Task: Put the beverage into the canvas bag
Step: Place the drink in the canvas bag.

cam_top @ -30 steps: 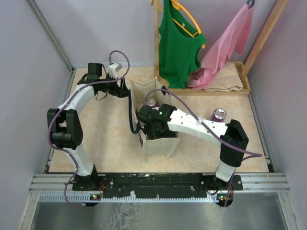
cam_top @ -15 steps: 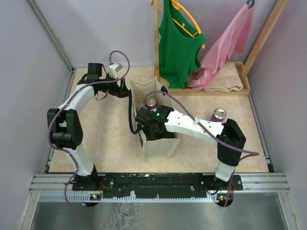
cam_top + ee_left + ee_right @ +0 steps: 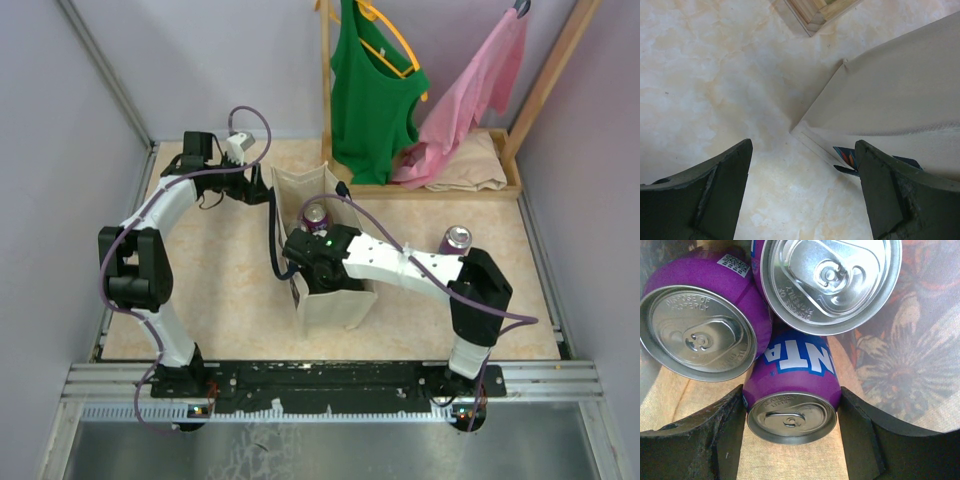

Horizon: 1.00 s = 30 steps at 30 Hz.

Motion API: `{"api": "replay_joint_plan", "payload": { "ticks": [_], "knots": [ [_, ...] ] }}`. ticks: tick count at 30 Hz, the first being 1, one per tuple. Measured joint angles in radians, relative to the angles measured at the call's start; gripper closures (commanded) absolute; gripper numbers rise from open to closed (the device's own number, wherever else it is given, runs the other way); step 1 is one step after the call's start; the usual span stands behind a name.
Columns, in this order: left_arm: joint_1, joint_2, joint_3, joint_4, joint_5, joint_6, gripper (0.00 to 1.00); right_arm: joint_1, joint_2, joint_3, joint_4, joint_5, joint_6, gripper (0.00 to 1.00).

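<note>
1. Three purple cans sit close together inside the bag (image 3: 330, 300), seen from the right wrist; all have silver lids with pull tabs.
2. The held can (image 3: 790, 390) has a purple body with part of a blue-and-white word, "NTA", on its side. Its lid faces the camera.
3. The right gripper (image 3: 791, 400) is clamped on the held can, one dark finger against each side.
4. The left can (image 3: 700, 330) and the top can (image 3: 830, 280) touch the held can and each other.
5. Below the cans is woven beige cloth; to their right is a dark floral print.
6. The bag stands upright in the middle of the table (image 3: 220, 290). It is cream canvas, with a dark strap (image 3: 272, 240) hanging down its left side.
7. From above, the right arm reaches down into the bag's mouth, and a silver lid (image 3: 315, 213) shows just beyond its wrist.
8. A lone can (image 3: 457, 238), also purple, stands on the table well to the right of the bag.
9. The left gripper (image 3: 803, 145) sits at the bag's far left corner with its fingers wide apart and only tabletop between them. The bag wall lies just beside its right finger, and a small coloured tag (image 3: 845, 157) sits at the wall's lower edge.
</note>
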Motion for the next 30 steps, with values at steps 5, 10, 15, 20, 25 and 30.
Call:
{"api": "replay_joint_plan", "payload": {
  "ticks": [5, 10, 15, 20, 25, 30],
  "knots": [
    [0.0, 0.0, 0.0, -0.003, 0.0, 0.003, 0.11, 0.0, 0.0, -0.005, 0.007, 0.0, 0.0, 0.56],
    [0.0, 0.0, 0.0, -0.009, 0.0, 0.007, 0.11, 0.0, 0.0, -0.005, 0.008, -0.001, 0.0, 0.15],
    [0.0, 0.0, 0.0, -0.01, 0.0, 0.007, 0.11, 0.0, 0.0, -0.005, -0.002, 0.0, -0.004, 0.01],
    [0.0, 0.0, 0.0, -0.015, 0.0, 0.008, 0.11, 0.0, 0.0, -0.005, -0.003, 0.004, -0.006, 0.01],
    [0.0, 0.0, 0.0, -0.016, 0.0, 0.01, 0.11, 0.0, 0.005, 0.006, -0.016, 0.01, -0.007, 0.01],
    [0.002, 0.0, 0.0, -0.016, 0.0, 0.011, 0.11, 0.002, 0.034, 0.105, -0.085, 0.021, -0.016, 0.01]
  ]
}}
